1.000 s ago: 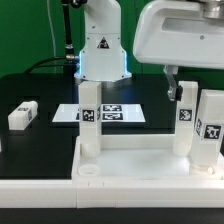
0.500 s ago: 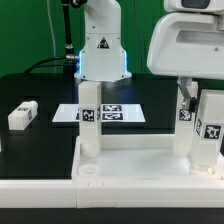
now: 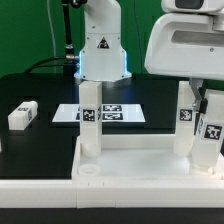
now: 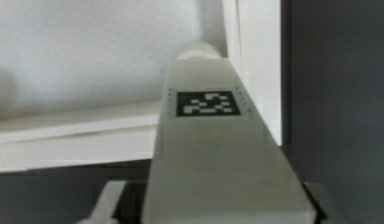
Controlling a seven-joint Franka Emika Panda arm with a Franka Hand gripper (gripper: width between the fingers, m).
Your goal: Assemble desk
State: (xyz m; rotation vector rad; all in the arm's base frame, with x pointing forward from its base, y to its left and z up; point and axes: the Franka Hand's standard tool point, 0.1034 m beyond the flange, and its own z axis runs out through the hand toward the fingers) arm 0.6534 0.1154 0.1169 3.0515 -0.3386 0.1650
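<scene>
The white desk top (image 3: 130, 160) lies at the front with three white tagged legs standing in it: one on the exterior view's left (image 3: 88, 122) and two on its right (image 3: 186, 125), (image 3: 210, 135). My gripper (image 3: 189, 98) hangs over the right pair, its fingers straddling the top of the nearer one. In the wrist view this leg (image 4: 210, 140) fills the space between my fingers (image 4: 121, 200), whose dark pads lie against its sides; the gripper (image 4: 215, 208) is shut on it. The tray's rim (image 4: 100, 135) shows beyond the leg.
A loose white leg (image 3: 22, 114) lies on the black table at the exterior view's left. The marker board (image 3: 118, 113) lies flat behind the tray. The robot's base (image 3: 100, 50) stands at the back.
The gripper came down over the nearer right leg, and its fingers drew in from wide open onto the leg's sides.
</scene>
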